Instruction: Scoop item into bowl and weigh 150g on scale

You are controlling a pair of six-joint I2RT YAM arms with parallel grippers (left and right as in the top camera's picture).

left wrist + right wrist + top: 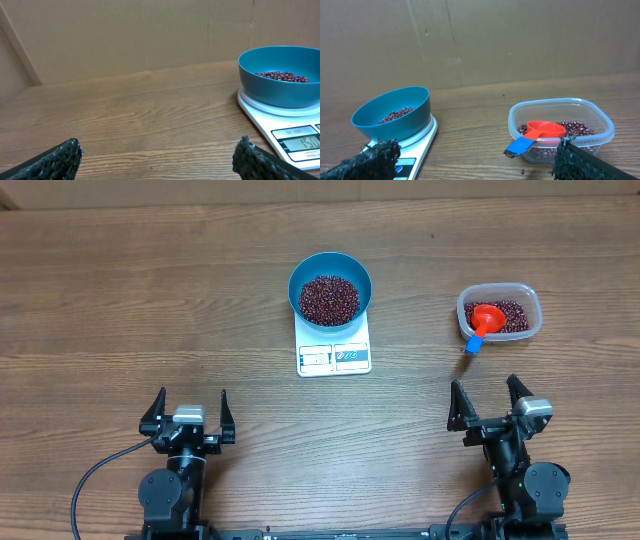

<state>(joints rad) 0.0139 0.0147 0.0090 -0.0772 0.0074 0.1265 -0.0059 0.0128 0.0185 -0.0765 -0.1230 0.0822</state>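
Note:
The teal bowl [330, 283] stands on the white scale [334, 355] at the table's middle back, with a heap of dark red beans [329, 298] inside it. The bowl [280, 75] and the scale's lit display [300, 143] show at the right of the left wrist view; the bowl [392, 112] and the scale [417, 145] sit at the left of the right wrist view. My left gripper [188, 414] rests open near the front left, nothing between its fingers. My right gripper [488, 404] is open at the front right, empty, just short of the tub.
A clear plastic tub [499, 312] of beans stands at the back right, with a red scoop [484, 320] lying in it, its blue handle end [519, 145] sticking over the rim towards me. A stray bean [522, 171] lies on the wood before the tub. A cardboard wall [125, 35] backs the table.

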